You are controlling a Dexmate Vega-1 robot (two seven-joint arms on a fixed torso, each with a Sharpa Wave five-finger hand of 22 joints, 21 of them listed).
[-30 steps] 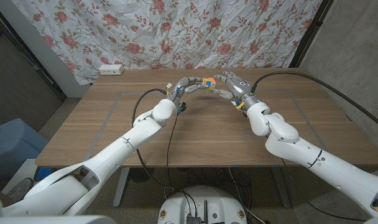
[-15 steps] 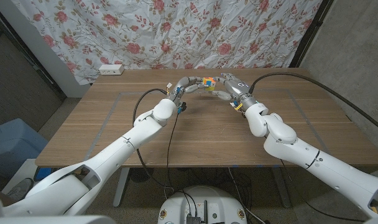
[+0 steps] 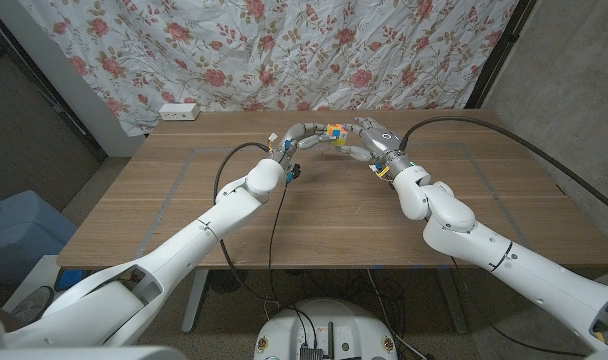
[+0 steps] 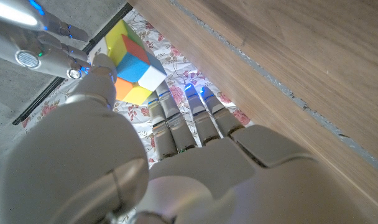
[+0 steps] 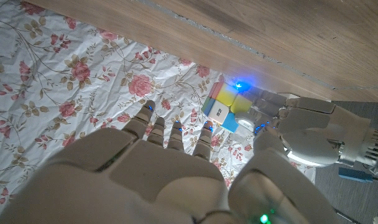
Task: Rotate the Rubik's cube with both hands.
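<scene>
A: Where is the Rubik's cube (image 3: 334, 132)?

B: It is up in the air over the far part of the wooden worktop (image 3: 324, 215). It sits between the two robot hands and does not touch the wood.

A: What is the left robot hand (image 3: 302, 136) doing?

B: It reaches in from the left side. In the left wrist view its thumb tip (image 4: 104, 65) presses on the cube's (image 4: 132, 64) side. The other fingers (image 4: 188, 122) are bent and lie side by side. So it helps hold the cube.

A: And the right robot hand (image 3: 372, 138)?

B: It comes in from the right side and meets the cube too. In the right wrist view the cube (image 5: 225, 107) is just past its fingertips (image 5: 176, 130), and the left robot hand (image 5: 313, 134) is on the cube's other side. I cannot tell just how those right fingers touch the cube.

A: What colors can you see on it?

B: Yellow, blue, orange, green and white squares.

A: What else is there?

B: A white power strip (image 3: 178, 111) lies at the far left corner of the worktop. A sheet with red roses (image 3: 284, 50) hangs behind it. A black cable (image 3: 514, 135) runs along the right arm (image 3: 484, 240).
</scene>
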